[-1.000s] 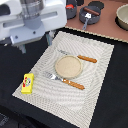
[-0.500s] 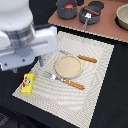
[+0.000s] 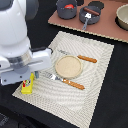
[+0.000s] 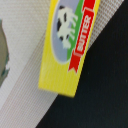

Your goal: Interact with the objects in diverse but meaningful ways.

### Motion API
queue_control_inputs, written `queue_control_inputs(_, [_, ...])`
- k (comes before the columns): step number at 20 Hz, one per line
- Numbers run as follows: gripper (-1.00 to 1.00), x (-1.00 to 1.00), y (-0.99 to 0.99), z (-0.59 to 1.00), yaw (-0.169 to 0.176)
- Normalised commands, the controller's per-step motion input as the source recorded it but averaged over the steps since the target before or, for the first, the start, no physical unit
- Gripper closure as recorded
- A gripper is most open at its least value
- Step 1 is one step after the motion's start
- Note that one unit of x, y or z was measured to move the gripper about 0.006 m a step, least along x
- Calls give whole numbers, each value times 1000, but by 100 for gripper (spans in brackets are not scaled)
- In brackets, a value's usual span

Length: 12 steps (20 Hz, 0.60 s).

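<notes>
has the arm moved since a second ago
Yes. In the exterior view the arm has swung from the placemat's far corner toward its near corner on the exterior view's left, and now hangs right over the yellow butter box.

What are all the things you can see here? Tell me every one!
Yellow rectangular butter box: one, yellow with a red BUTTER banner, at the placemat's edge on the exterior view's left, partly behind the arm.
Round tan plate: one, tan, middle of the placemat.
Wooden-handled fork: one, beside the plate.
Wooden-handled knife: one, on the plate's other side.
Pale woven placemat: one, cream, on the black table.
Dark pots: two, dark grey, on the brown board at the back; one holds something red.
Beige bowl: one, at the board's far end on the exterior view's right.
Robot arm: one, white, over the butter box; its fingers are partly hidden.
</notes>
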Motion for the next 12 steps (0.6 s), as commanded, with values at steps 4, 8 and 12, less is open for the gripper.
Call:
queue_control_inputs(4, [-100, -20, -215, -86, -12])
queue_control_inputs(8, [-100, 0, -239, -6, -13])
queue_control_inputs(12, [100, 0, -301, -71, -8])
